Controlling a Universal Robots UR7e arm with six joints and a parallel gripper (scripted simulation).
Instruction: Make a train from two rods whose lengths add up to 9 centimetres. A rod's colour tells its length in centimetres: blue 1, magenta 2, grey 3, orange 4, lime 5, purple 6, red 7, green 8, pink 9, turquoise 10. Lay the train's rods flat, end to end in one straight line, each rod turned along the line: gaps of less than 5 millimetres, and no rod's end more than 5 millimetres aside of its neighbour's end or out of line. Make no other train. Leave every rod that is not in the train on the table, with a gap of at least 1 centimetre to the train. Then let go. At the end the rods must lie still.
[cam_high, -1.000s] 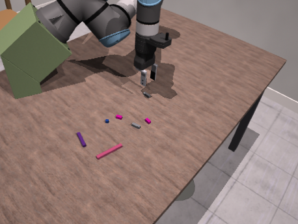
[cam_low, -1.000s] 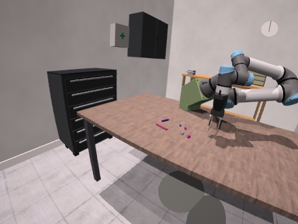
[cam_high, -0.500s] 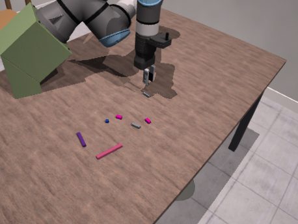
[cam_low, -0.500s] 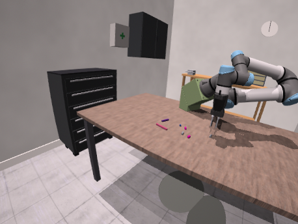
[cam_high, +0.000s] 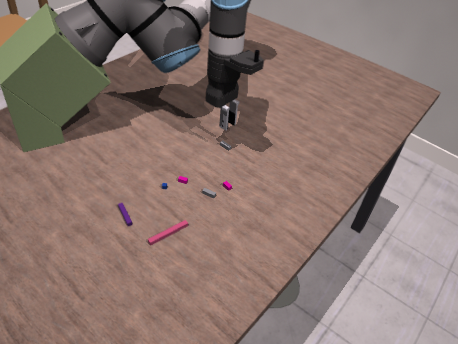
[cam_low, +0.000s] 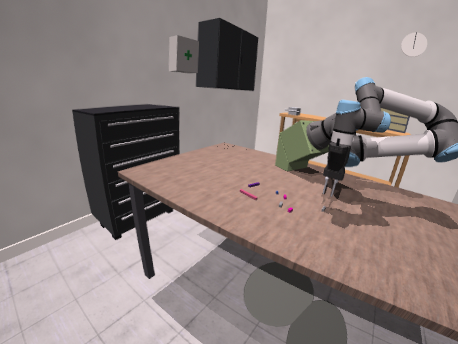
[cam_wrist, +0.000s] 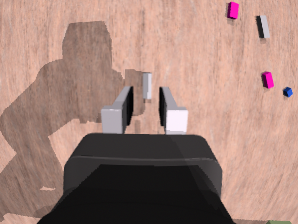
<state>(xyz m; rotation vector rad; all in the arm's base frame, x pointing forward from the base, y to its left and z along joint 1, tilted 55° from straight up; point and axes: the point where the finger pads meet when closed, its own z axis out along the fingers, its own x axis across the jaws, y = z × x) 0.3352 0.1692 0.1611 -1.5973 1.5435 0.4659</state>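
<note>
Wood-grained tabletop (cam_high: 310, 165) (cam_low: 200, 175) beneath; gripper (cam_high: 229, 116) (cam_low: 328, 196) (cam_wrist: 146, 98) half open, holding nothing; robot's base mounted on green block (cam_high: 55, 75) (cam_low: 292, 145).

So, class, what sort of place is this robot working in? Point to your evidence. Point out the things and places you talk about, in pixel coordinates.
Probably a workshop or lab room: a black drawer cabinet (cam_low: 88, 165) stands by the wall, a white box with a green cross (cam_low: 183, 54), likely first aid, hangs above, and the floor (cam_high: 370, 280) (cam_low: 65, 280) looks tiled.

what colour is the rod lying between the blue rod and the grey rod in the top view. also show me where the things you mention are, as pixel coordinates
Magenta (cam_high: 183, 180) (cam_low: 285, 197) (cam_wrist: 268, 80); it shows best in the wrist view.
</note>
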